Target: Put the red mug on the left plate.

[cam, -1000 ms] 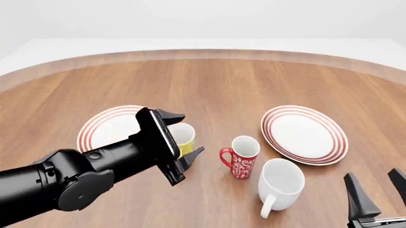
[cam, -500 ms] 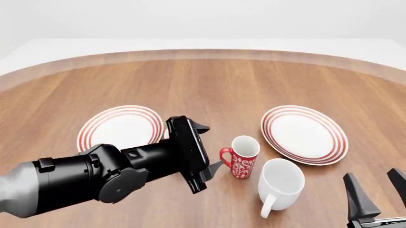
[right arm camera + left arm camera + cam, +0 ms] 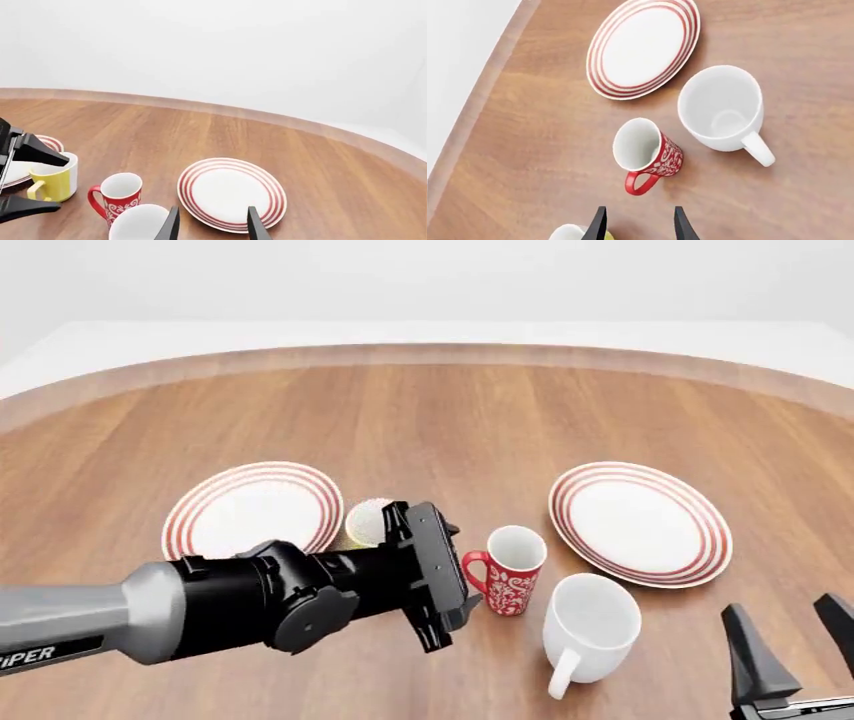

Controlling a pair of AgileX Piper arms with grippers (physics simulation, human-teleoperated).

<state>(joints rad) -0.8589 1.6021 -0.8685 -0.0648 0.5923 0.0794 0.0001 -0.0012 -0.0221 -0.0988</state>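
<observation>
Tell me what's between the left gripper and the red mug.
Only bare wood, seen in the left wrist view: the left gripper points at the red mug, handle nearest, fingers open.

- The red mug (image 3: 511, 581) stood with its handle toward the left gripper (image 3: 447, 575), whose fingers (image 3: 596, 227) were spread with bare bench (image 3: 441, 410) between them and the handle
- The white mug (image 3: 587, 625) stood just beside the red mug on the right-front, leaving only a narrow gap there
- The yellow mug (image 3: 367, 520) sat between the red mug and the left plate (image 3: 234, 512), close against the left arm; it did not block the gripper's straight line to the red mug
- The far bench lay open; the right plate (image 3: 641, 522) took the right side
</observation>
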